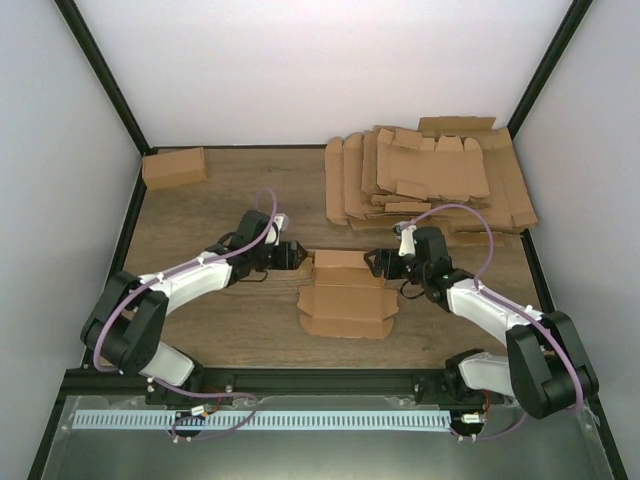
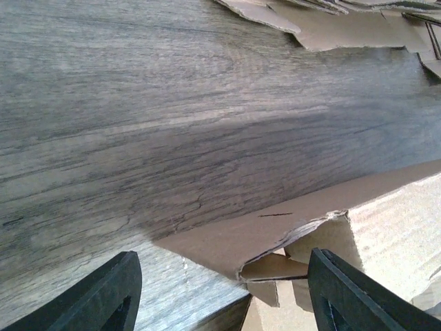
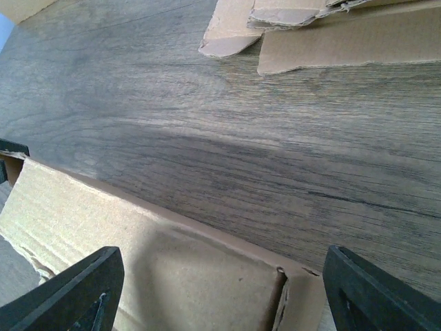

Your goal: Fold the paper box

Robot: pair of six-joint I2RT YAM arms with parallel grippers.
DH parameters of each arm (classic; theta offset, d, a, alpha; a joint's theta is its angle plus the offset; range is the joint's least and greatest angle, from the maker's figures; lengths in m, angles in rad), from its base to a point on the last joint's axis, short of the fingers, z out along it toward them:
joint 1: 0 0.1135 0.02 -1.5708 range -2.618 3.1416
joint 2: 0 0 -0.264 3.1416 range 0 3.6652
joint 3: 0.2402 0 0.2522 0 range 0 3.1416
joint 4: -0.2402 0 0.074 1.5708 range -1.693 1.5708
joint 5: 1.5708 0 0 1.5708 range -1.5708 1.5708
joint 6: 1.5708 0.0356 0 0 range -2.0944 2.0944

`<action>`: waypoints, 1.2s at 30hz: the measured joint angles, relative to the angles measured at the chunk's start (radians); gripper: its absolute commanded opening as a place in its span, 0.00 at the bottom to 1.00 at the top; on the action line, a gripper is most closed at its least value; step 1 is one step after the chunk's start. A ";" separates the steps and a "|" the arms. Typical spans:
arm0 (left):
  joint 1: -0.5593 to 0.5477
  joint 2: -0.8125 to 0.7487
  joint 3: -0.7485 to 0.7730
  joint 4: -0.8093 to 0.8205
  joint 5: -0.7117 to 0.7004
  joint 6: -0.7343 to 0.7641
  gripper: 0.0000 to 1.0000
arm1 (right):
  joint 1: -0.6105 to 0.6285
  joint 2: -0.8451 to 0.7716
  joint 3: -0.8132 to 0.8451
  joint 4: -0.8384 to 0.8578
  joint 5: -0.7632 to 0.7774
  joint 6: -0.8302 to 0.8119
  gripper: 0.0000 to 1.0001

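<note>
Open desk (image 1: 230, 200) lies beyond the box (image 1: 345, 300); my left tool (image 1: 297, 255) and right tool (image 1: 372, 262), both spread, flank its far edge.

The paper box (image 1: 345, 300) and the stacked sheets (image 1: 430, 175) are plain brown cardboard. The counter (image 1: 220, 210) shows streaky grey-brown wood grain. The left arm (image 1: 190, 280) and right arm (image 1: 490, 305) are white with black joints, their cables (image 1: 265, 195) purple.

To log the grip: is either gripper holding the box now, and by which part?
Nothing is held. The left gripper and the right gripper both stand open beside the box.
</note>
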 measured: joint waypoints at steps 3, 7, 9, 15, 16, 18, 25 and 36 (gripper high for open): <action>0.000 0.011 0.014 -0.005 -0.005 -0.007 0.61 | 0.000 0.000 0.000 -0.002 -0.002 0.000 0.82; -0.002 0.021 0.033 -0.012 -0.011 -0.017 0.40 | 0.000 0.002 0.000 -0.002 -0.002 0.000 0.82; -0.003 0.021 0.043 -0.025 -0.015 -0.019 0.32 | 0.000 0.005 0.000 -0.002 -0.002 0.000 0.82; -0.005 0.021 0.097 -0.105 -0.023 0.031 0.12 | 0.000 0.024 0.002 -0.002 -0.004 -0.014 0.81; -0.005 0.021 0.107 -0.126 -0.020 0.045 0.11 | 0.000 0.027 0.005 -0.002 -0.005 -0.017 0.81; -0.005 0.021 0.121 -0.158 -0.019 0.071 0.10 | 0.000 0.032 0.013 -0.002 -0.005 -0.023 0.81; -0.005 0.020 0.151 -0.248 -0.016 0.132 0.09 | 0.000 0.035 0.021 -0.012 -0.005 -0.038 0.81; -0.008 -0.016 0.156 -0.381 0.064 0.167 0.13 | 0.000 0.039 0.021 -0.013 -0.013 -0.037 0.81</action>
